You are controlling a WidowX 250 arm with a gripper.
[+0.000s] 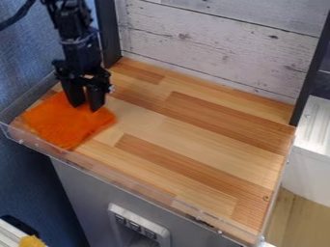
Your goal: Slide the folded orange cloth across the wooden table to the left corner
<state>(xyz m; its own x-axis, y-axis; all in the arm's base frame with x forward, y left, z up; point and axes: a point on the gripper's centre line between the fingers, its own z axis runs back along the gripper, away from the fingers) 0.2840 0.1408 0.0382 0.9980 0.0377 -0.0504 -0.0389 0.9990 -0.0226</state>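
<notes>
Where the desk (193, 120) ends up front: a clear plastic lip (129, 184) runs along the edge, with a grey base (71, 188) underneath and a light panel (135, 224) set into it. Some bit of yellow stuff (30, 241) pokes in at the bottom left corner.

Orange cloth (61, 124): lying pretty flat on the desk's left end as you look at it, close to the lip, kinda fuzzy.

Gripper (86, 106): black, pointing down right over the far part of the cloth. Fingers are open, with orange showing in the gap. Can't tell if the tips actually press on it.

Desk top: light and reddish-brown wood strips, stretching off to the right of the cloth.

Right side: a white ribbed thing (317, 120) sits just beyond the desk, pale wood floor (293, 217) below.

Back: whitewashed plank wall (206, 48) between two black posts, plus a blue surface (22, 72) off to the left.
</notes>
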